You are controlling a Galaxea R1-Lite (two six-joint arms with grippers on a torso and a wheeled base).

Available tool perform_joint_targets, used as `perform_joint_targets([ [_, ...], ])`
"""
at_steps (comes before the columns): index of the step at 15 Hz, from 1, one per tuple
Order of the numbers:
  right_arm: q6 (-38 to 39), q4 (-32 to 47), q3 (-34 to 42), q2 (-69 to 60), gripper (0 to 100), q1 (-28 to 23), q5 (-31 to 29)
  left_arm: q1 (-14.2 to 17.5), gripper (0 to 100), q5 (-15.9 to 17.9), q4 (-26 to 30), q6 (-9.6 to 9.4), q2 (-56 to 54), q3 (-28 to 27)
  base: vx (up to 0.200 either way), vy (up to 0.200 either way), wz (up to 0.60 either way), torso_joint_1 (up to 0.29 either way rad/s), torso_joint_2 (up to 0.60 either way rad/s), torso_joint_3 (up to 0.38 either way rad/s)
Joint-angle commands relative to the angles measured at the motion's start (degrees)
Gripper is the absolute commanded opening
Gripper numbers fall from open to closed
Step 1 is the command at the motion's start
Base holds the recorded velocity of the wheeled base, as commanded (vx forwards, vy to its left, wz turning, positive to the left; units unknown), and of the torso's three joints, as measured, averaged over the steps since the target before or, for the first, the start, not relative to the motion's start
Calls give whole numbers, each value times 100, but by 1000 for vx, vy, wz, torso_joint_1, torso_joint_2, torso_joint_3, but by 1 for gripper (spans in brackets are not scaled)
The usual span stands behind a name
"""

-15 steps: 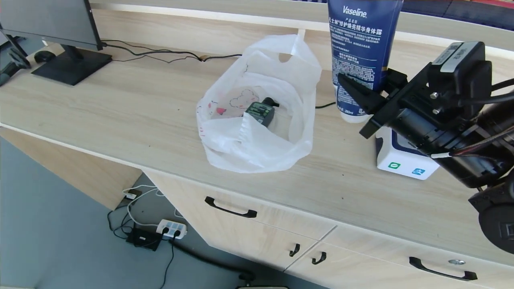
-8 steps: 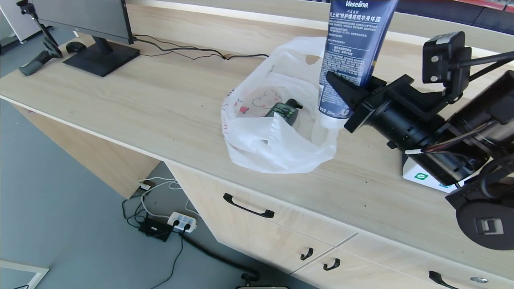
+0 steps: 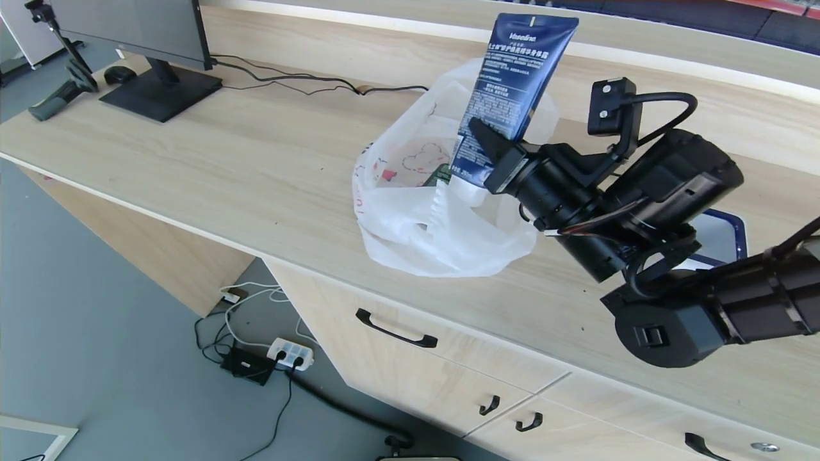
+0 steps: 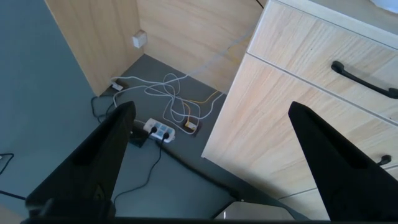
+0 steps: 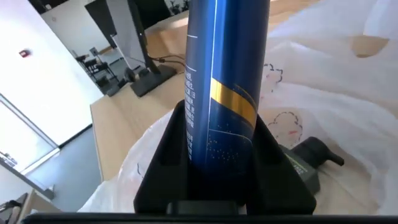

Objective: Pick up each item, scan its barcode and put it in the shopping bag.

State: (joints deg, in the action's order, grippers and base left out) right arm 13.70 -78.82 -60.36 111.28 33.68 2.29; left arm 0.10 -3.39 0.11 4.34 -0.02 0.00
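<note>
Tube [image 3: 512, 77]: blue, tilted, clamped in right end effector [image 3: 488, 153].
Shopping bag [image 3: 442, 246]: on surface [image 3: 224, 160], under tube, dark bottle [image 5: 305, 163] inside.
Left end effector [image 4: 211, 112]: fingers spread wide, holding nothing.

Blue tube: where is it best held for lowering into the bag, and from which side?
Probably low on its body, from the side, as the right gripper holds the blue tube now: it stands upright, the fingers flank its rounded lower part, and the free lower end points into the bag.
</note>
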Motion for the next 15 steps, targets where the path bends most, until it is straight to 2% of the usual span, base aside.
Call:
perform_joint_targets([
  [1, 177, -28, 15, 351, 0, 24, 8, -1, 100, -4, -2, 5, 2, 0, 0, 0, 0, 0, 0, 0],
  [6, 730, -28, -46, 729, 0, -72, 17, -1, 100, -4, -2, 5, 2, 0, 0, 0, 0, 0, 0, 0],
  [15, 730, -37, -55, 949, 0, -318, 52, -1, 100, -4, 7, -3, 2, 0, 0, 0, 0, 0, 0, 0],
])
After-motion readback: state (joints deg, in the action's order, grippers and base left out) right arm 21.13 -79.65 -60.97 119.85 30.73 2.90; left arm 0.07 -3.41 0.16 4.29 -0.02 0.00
